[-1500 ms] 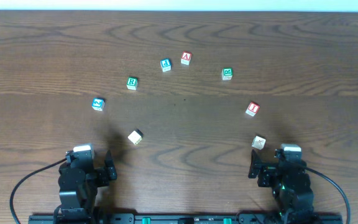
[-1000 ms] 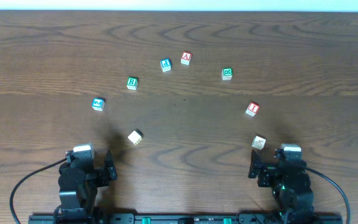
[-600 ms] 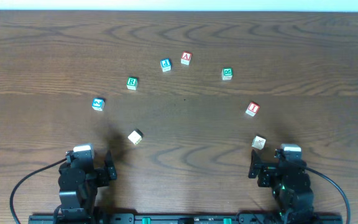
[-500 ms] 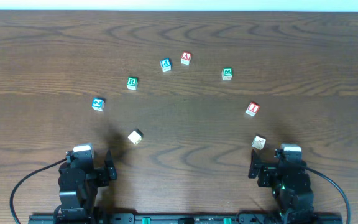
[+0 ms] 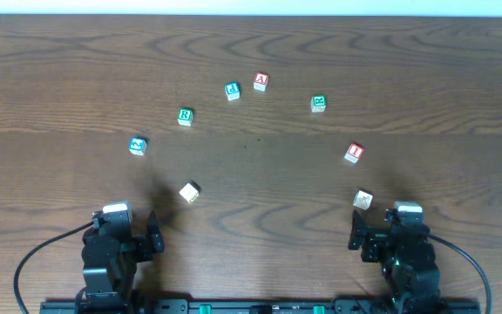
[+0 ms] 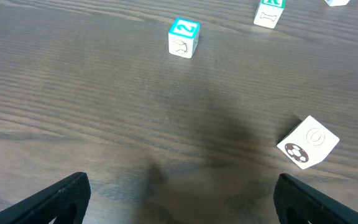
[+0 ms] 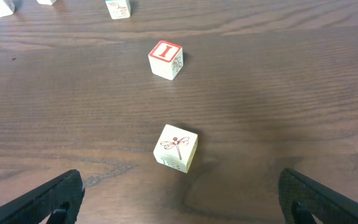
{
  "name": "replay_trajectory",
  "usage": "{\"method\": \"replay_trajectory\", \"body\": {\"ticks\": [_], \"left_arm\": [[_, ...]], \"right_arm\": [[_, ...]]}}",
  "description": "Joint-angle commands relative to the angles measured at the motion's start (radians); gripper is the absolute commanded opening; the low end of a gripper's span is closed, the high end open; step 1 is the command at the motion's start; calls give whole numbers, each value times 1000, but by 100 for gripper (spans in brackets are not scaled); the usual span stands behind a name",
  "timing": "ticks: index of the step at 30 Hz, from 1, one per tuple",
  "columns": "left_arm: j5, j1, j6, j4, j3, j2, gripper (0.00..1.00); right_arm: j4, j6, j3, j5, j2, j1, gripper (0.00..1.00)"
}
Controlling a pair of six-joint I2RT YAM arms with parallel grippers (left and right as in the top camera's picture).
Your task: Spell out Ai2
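A cube, I cube, 2 cube — letters face-up, well apart

red I cube face up | dragonfly cube nearer, apart | right claw spread wide

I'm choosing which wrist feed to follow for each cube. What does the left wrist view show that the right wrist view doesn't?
Only the left wrist view: the blue 2 cube, a green-lettered cube cut by the top edge, and a pale cube. Only the right wrist view: the red I cube and a dragonfly cube. Both: the wooden table and open fingers holding nothing, the left fingers and the right fingers. Cubes cropped at the top edges are unreadable.
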Motion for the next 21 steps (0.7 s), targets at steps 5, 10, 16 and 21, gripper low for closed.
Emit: {"method": "replay_trajectory", "body": {"ticks": [5, 10, 16, 21], "left_arm": [[-14, 5, 4, -8, -8, -6, 95], [-14, 5, 4, -8, -8, -6, 95], [-14, 5, 4, -8, -8, -6, 95], [-14, 5, 4, -8, -8, -6, 95]], "right_arm": [[9, 11, -7, -57, -9, -5, 99], [119, 349, -7, -283, -9, -5, 99], [117, 693, -8, -578, -9, -5, 99], [223, 727, -8, -610, -9, -6, 99]]}}
